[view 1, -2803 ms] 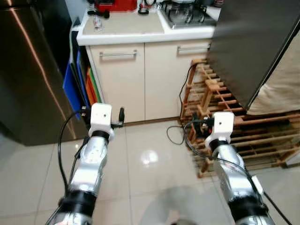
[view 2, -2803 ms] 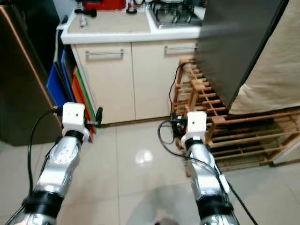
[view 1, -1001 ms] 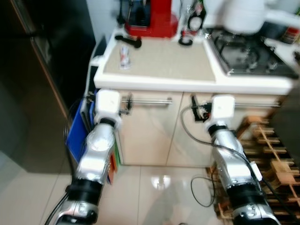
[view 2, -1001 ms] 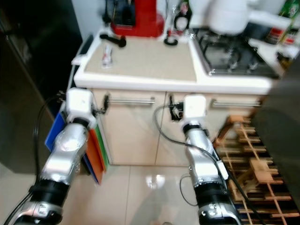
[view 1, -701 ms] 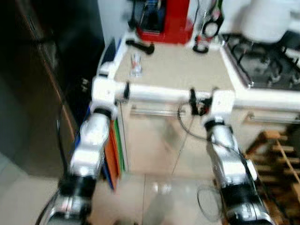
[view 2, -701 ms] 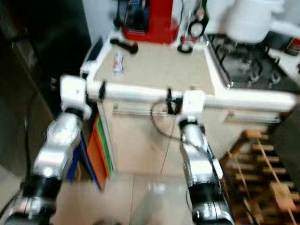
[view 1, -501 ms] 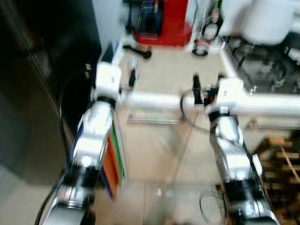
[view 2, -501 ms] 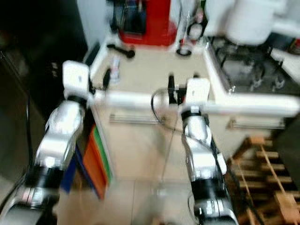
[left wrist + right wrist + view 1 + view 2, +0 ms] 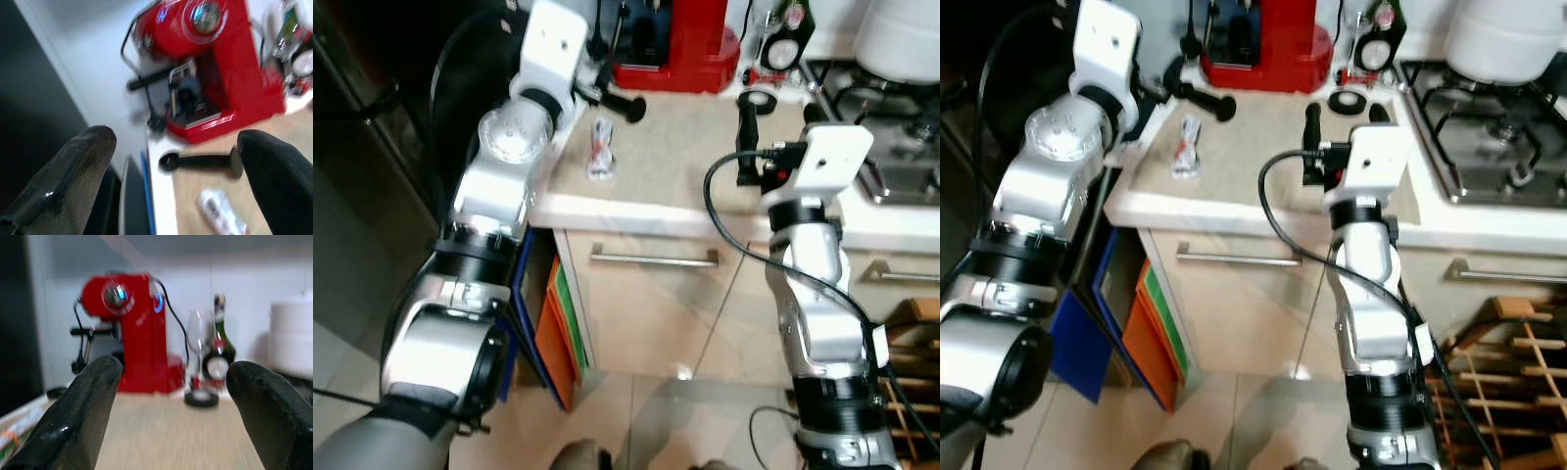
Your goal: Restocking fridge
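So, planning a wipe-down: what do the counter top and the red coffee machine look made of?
Counter top: white, glossy, with a rounded edge and a beige mat lying on it; looks like laminate or composite stone, hard to tell. Red coffee machine: glossy red shell with soft highlights, probably plastic, with a shiny metal-look dial.

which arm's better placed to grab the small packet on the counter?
Left, probably. The left gripper hangs open just above the packet near the counter's left edge, and its wrist view shows the packet ahead. The right gripper is open too, but farther along the counter.
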Available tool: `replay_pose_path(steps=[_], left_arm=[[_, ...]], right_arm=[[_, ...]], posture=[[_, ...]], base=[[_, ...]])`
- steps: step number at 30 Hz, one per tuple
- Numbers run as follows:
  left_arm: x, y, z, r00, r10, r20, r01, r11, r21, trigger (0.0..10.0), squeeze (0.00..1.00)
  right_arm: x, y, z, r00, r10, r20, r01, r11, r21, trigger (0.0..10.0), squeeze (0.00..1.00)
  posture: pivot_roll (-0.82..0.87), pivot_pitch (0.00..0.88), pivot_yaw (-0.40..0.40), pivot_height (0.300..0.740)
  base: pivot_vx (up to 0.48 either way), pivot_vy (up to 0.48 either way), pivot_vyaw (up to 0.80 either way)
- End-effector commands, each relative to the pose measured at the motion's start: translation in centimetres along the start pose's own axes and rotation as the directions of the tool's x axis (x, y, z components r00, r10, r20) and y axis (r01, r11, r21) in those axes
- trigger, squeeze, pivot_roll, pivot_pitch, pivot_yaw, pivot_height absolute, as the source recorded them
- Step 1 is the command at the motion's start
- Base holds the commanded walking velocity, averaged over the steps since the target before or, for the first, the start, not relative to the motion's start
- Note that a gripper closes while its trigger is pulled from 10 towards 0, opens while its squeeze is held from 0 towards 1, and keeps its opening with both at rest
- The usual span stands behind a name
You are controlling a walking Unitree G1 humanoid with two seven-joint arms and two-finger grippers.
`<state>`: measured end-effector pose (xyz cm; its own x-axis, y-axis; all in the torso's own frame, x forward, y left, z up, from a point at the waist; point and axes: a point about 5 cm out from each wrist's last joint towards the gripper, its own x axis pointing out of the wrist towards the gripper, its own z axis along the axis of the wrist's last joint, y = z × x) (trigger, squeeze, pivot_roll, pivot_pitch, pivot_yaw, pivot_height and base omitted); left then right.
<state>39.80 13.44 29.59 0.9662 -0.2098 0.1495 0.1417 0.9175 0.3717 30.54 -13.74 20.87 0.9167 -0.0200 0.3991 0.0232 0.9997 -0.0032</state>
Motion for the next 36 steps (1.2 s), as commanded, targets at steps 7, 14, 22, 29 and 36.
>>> replay_pose_path(steps=[7, 14, 22, 29, 36], left_arm=[[0.8, 1.6, -1.6, 0.967, -0.11, -0.231, 0.074, 0.985, -0.157, 10.0, 0.0], [1.7, 0.7, -2.2, 0.95, -0.15, -0.272, 0.05, 0.938, -0.342, 10.0, 0.0], [2.5, -1.2, -2.0, 0.952, -0.169, -0.256, 0.043, 0.899, -0.436, 10.0, 0.0], [2.8, -2.7, -2.0, 0.938, -0.195, -0.287, 0.059, 0.904, -0.423, 10.0, 0.0], [2.8, -4.2, -2.8, 0.926, -0.208, -0.314, 0.074, 0.918, -0.389, 10.0, 0.0]], right_arm=[[-0.2, 1.0, 0.5, 1.0, -0.003, -0.011, 0.003, 1.0, 0.023, 10.0, 0.0], [-0.3, 1.1, 1.0, 1.0, 0.003, -0.001, -0.003, 1.0, 0.014, 10.0, 0.0], [-0.9, 0.5, 1.0, 1.0, 0.005, -0.023, -0.006, 1.0, -0.018, 10.0, 0.0], [-1.0, 0.7, 0.8, 0.999, 0.018, -0.04, -0.019, 1.0, -0.016, 10.0, 0.0], [-0.9, 1.2, 0.7, 0.998, 0.035, -0.048, -0.036, 0.999, -0.008, 10.0, 0.0]], posture=[[0.17, 0.123, 0.124, 0.74], [0.14, 0.151, 0.127, 0.74], [0.09, 0.151, 0.105, 0.74], [0.11, 0.145, 0.092, 0.74], [0.11, 0.15, 0.098, 0.74]], base=[[0.0, 0.0, 0.0], [0.0, 0.0, 0.0], [0.0, 0.0, 0.0], [0.0, 0.0, 0.0], [0.0, 0.0, 0.0]])
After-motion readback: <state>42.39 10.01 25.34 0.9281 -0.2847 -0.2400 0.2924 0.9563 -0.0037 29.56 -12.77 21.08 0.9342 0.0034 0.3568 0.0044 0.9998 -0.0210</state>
